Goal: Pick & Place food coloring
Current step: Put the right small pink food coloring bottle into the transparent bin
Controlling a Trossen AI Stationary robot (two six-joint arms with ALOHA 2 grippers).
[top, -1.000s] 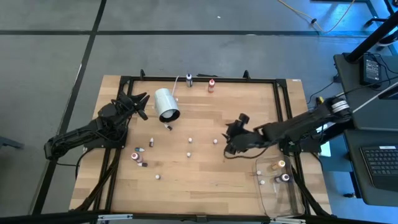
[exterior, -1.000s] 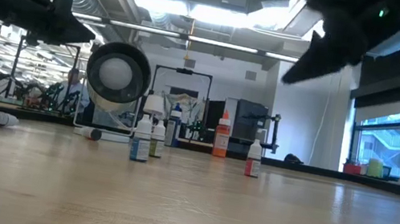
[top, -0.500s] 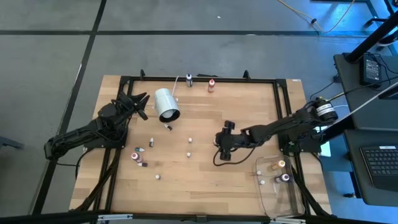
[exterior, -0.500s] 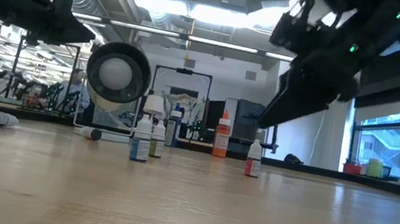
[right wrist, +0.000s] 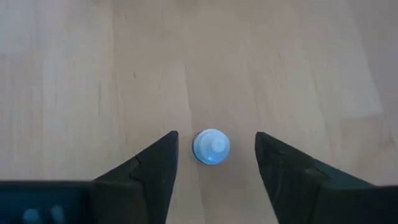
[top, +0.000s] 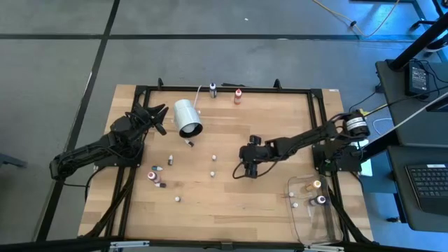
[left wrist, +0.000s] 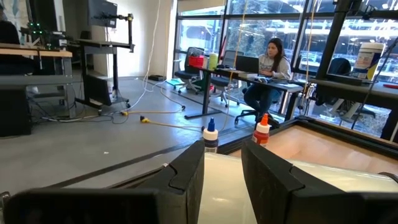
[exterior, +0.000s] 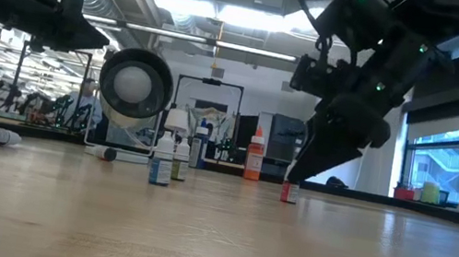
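Observation:
A small food coloring bottle with a white cap [right wrist: 211, 147] and red contents [exterior: 290, 193] stands upright on the wooden table, right of its middle. My right gripper [right wrist: 214, 163] slants down over it, open, one finger on either side of the cap and both apart from it; in the high view the right gripper [top: 246, 159] covers the bottle. My left gripper [top: 158, 115] waits at the far left, level, its fingers [left wrist: 186, 177] a little apart, beside a large white cylinder [top: 187, 117]. More food coloring bottles [top: 158, 178] stand or lie scattered on the table's left half.
Two bottles [top: 238, 94] stand at the far edge. Small bottles [top: 213, 158] dot the table's middle. A clear tray [top: 299, 222] at the near right corner holds several bottles [top: 316, 185]. A black frame [top: 316, 112] rims the table. A person sits at a desk beyond it.
My right gripper has gone down and toward the table's left edge, tipping its fingers further downward, until it stands over the white-capped bottle. The bottle has stayed in place.

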